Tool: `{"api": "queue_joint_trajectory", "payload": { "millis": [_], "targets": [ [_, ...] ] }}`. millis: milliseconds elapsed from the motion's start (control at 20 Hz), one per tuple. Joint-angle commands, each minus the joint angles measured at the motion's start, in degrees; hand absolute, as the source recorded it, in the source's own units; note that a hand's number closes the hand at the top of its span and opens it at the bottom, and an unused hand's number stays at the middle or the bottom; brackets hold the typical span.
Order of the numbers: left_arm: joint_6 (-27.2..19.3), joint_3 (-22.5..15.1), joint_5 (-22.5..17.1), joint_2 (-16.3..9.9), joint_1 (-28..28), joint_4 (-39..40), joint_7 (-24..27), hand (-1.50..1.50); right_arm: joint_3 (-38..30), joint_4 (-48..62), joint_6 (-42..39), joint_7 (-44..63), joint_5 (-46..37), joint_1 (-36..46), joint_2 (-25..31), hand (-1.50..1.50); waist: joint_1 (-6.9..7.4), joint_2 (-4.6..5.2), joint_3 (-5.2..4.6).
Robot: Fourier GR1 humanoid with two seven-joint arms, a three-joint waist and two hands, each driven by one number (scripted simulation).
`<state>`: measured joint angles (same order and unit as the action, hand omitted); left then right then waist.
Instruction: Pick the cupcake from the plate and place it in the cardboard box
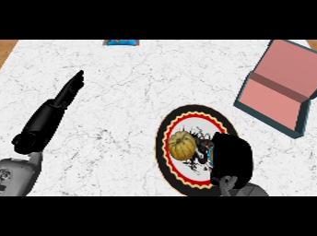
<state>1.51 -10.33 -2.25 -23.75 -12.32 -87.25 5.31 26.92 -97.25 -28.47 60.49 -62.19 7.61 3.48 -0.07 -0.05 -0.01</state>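
The counter (120, 115) was white marble with thin dark veins, and a strip of brown wood showed at each top corner. A plate (181, 117) with a black rim and a red wavy ring sat near the front. The cupcake (181, 145) was on that plate, partly blue and mostly hidden, next to a round yellow squash. The robot's right hand (231, 159) hung over the plate's right side, covering most of the cupcake. It looked like a dark lump, so nobody could tell if its fingers were open or curled. The cupcake did not look picked up yet. The cardboard box (284, 87) lay open, pink inside, well beyond those fingers, up and to the right. The left hand (67, 92) lay far off with straight fingers pointing away, holding nothing. A small blue thing (122, 42) peeked in at the far edge. Grabbing, lifting and dropping into the box were all left to do.
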Motion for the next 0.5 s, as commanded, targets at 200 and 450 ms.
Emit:
{"api": "queue_joint_trajectory", "payload": {
  "millis": [200,450],
  "targets": [
    [1.5,1.9,1.9,1.9,0.1,-1.0,-0.9,0.0,0.8,6.1,3.8,-2.5,-9.2,3.1,1.4,1.5,0.19,0.06,0.02],
    [5.8,4.3,0.1,-0.2,-0.6,2.6,1.4,0.0,4.8,5.2,3.3,-16.6,-5.7,6.5,1.7,1.5,0.83,0.32,0.02]
  ]
}}
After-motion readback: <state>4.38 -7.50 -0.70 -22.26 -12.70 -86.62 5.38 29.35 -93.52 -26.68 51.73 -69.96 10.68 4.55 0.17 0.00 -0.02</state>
